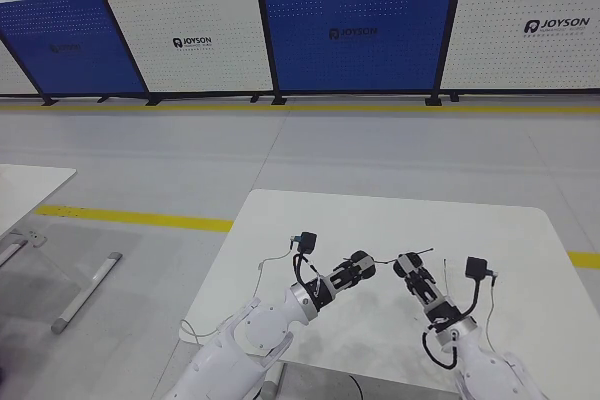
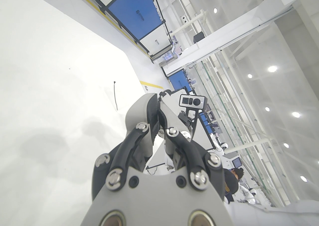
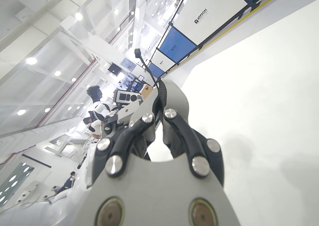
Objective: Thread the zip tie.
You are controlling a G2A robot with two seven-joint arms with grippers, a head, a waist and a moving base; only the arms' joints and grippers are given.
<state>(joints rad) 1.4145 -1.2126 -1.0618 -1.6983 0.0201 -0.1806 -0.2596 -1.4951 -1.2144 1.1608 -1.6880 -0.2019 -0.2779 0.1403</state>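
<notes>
We counted two zip ties and two grippers over one white table (image 1: 460, 225), smooth and matte with rounded corners.

The right gripper (image 3: 162, 87) was clamped tight on the first zip tie (image 3: 147, 67), a thin black plastic strip. It rose out of the fingertips in a slight curve and ended in a small square head, up in the air and clear of the table. From above we saw that gripper (image 1: 405, 263) low over the near half of the table, a fine black line (image 1: 421, 252) poking out beside it.

The left gripper (image 2: 158, 100) faced it, tip nearly to tip (image 1: 368, 264). Its grey fingers (image 2: 142, 110), lined with dark ribbed pads, were pressed together. We could not tell whether anything was pinched between them.

The second zip tie (image 2: 115, 96) lay flat on the table by itself, a black strip, gently bowed, its small head at one end. From above it showed as a hairline (image 1: 445, 272) just beside the right arm.
</notes>
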